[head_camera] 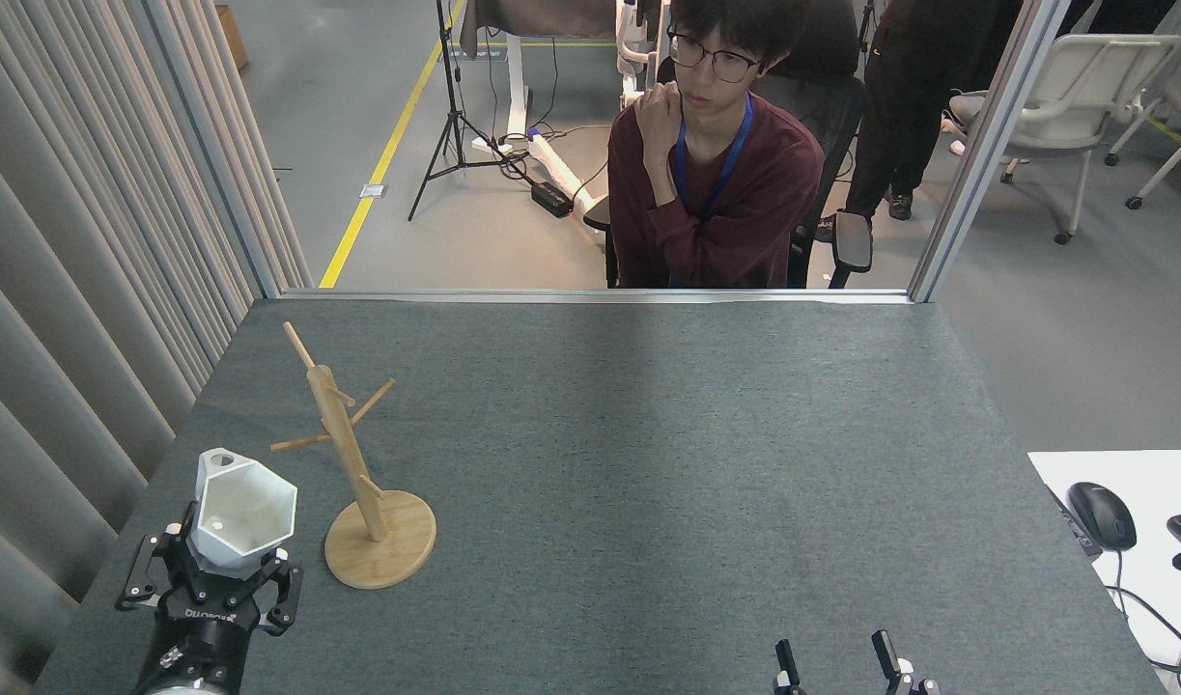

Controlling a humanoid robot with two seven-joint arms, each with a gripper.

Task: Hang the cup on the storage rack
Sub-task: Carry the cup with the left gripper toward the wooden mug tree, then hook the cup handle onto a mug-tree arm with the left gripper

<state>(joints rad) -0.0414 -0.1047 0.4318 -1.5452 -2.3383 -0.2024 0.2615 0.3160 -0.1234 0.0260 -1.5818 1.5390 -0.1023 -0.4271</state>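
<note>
The white faceted cup (239, 510) is held mouth toward me at the near left of the table, its tab with the round hole pointing up and back. My left gripper (210, 569) is shut on the cup's base. The bamboo storage rack (358, 473) stands just to the right of the cup, apart from it, on a round disc base with thin pegs angled off the post. At the bottom edge right of centre, my right gripper (831, 661) shows only two dark fingertips with a gap between them and nothing in it.
The grey table (648, 463) ends at a metal rail at the back. A person (716, 164) sits behind that rail. Pleated curtain panels (78, 290) line the left side. A white desk with a mouse (1102, 514) lies at the right.
</note>
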